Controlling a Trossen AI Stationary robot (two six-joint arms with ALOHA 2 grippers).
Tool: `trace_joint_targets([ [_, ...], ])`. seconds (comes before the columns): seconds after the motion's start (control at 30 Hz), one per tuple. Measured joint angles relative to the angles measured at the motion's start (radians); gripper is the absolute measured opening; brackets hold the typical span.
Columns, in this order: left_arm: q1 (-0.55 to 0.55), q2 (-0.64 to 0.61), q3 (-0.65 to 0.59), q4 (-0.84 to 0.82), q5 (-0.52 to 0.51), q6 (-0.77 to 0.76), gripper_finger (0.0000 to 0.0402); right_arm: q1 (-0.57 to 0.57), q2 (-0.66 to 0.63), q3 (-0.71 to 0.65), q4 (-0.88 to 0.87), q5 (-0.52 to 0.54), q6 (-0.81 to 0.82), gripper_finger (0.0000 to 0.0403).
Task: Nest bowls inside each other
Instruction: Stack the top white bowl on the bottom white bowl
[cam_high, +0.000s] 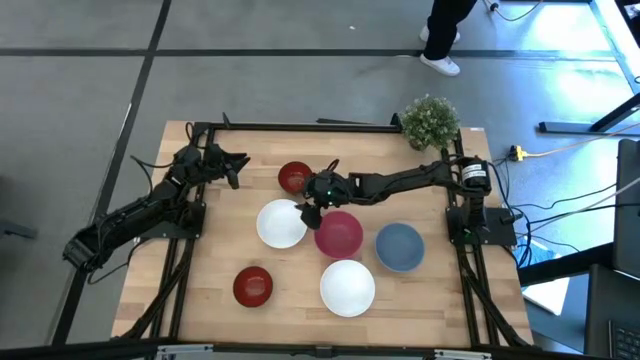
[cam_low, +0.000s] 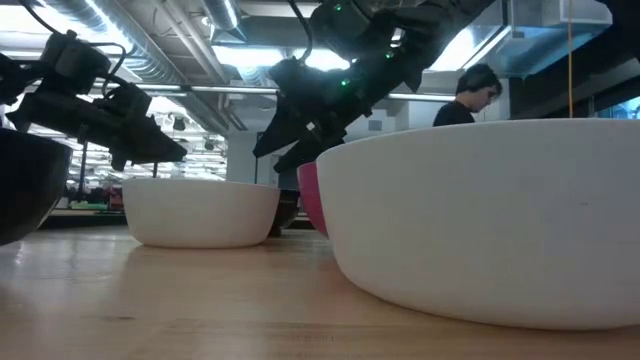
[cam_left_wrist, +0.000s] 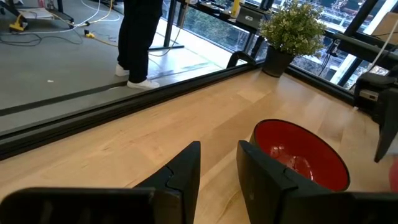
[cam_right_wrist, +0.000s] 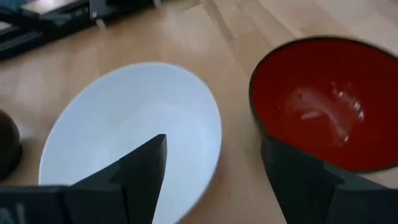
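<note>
Wood table (cam_high: 210, 300): right pincer (cam_high: 309, 214) wide, empty, over white bowl (cam_high: 281, 224); left pincer (cam_high: 236, 170) open narrowly, empty.

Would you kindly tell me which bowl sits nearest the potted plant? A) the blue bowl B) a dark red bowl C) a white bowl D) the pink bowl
A: in the high view the blue bowl lies closest below the potted plant; every other bowl is farther off.

- Two plain white bowls (cam_high: 281, 223) (cam_high: 347, 287)
- One magenta-pink bowl (cam_high: 339, 234)
- One muted blue bowl (cam_high: 400, 246)
- Two glossy dark red bowls (cam_high: 293, 177) (cam_high: 252, 286)
- Pale wood-grain table (cam_high: 200, 255) with a black frame
- Green leafy potted plant (cam_high: 430, 121)
- Dark, near-black robot arms (cam_high: 400, 182)
</note>
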Motion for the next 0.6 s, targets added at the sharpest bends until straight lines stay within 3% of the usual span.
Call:
trace_joint_targets([
  [0.33, 0.000, 0.000, 0.000, 0.000, 0.000, 0.000, 0.0099, 0.045, 0.000, 0.000, -0.038, 0.061, 0.086, 0.0262],
  [0.6, 0.000, 0.000, 0.000, 0.000, 0.000, 0.000, 0.0099, 0.045, 0.000, 0.005, -0.084, 0.040, 0.157, 0.0247],
])
